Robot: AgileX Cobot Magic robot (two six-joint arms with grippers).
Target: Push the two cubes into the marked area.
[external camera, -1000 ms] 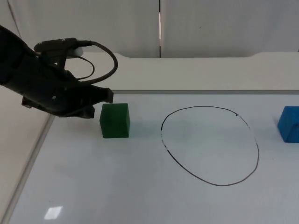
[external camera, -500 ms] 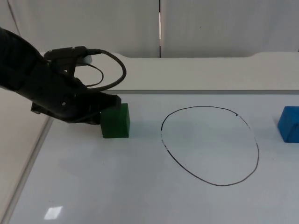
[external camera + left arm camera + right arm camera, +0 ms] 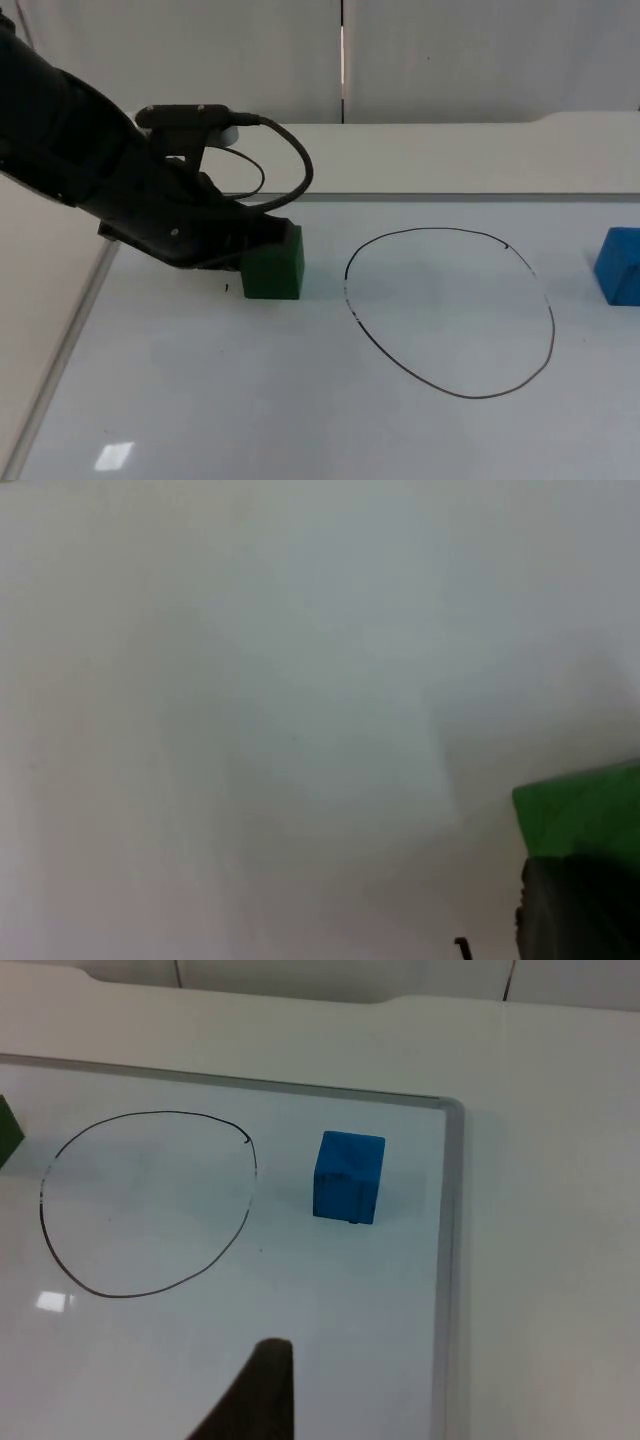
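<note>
The left tool (image 3: 275,240) sits low over the white bench (image 3: 300,400), pressed against the left side of the green cube (image 3: 273,268); whether its two fingers are apart or together cannot be told, since the arm's black body covers them from above. In the left wrist view a dark fingertip (image 3: 575,910) lies against the green cube (image 3: 580,810), touching it.

The green cube stands on the bench just left of the marked area (image 3: 450,310), a thin black hand-drawn loop, near its left edge but outside it. A tiny dark speck (image 3: 226,289) lies on the bench just left of the cube.

The blue cube (image 3: 620,265) stands at the far right of the bench, outside the loop and well apart from the green one. In the right wrist view the blue cube (image 3: 348,1176) sits between the loop (image 3: 150,1205) and the bench's raised right border (image 3: 450,1260), close to the loop's right side without touching it. The right arm waits, its dark fingertip (image 3: 258,1395) above the bench, well apart from the blue cube.
</note>
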